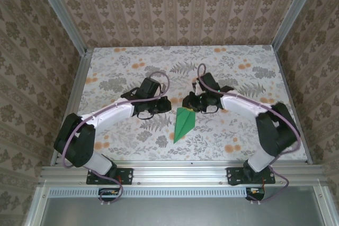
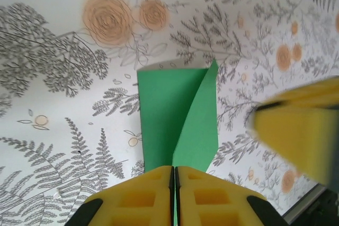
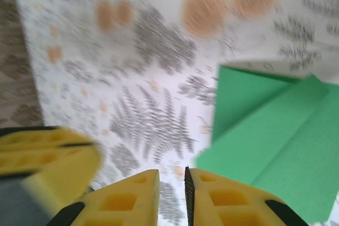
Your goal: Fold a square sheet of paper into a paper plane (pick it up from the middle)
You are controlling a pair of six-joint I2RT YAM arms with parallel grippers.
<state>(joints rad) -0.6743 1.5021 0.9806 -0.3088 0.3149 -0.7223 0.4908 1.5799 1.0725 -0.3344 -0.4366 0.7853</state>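
The square sheet of paper is bright green and folded into a narrow pointed shape, tip toward the near edge, wide end between the two grippers. In the left wrist view the paper runs along its centre crease into my left gripper, which is slightly open; a green sliver shows between the pads. My left gripper sits just left of the wide end. My right gripper has a small gap with only table showing through. The paper lies just right of its right finger. From above, the right gripper is at the paper's top end.
The floral tabletop is walled by patterned panels, with an aluminium rail along the near edge. The right gripper's blurred yellow finger shows in the left wrist view; the left gripper's finger shows in the right wrist view.
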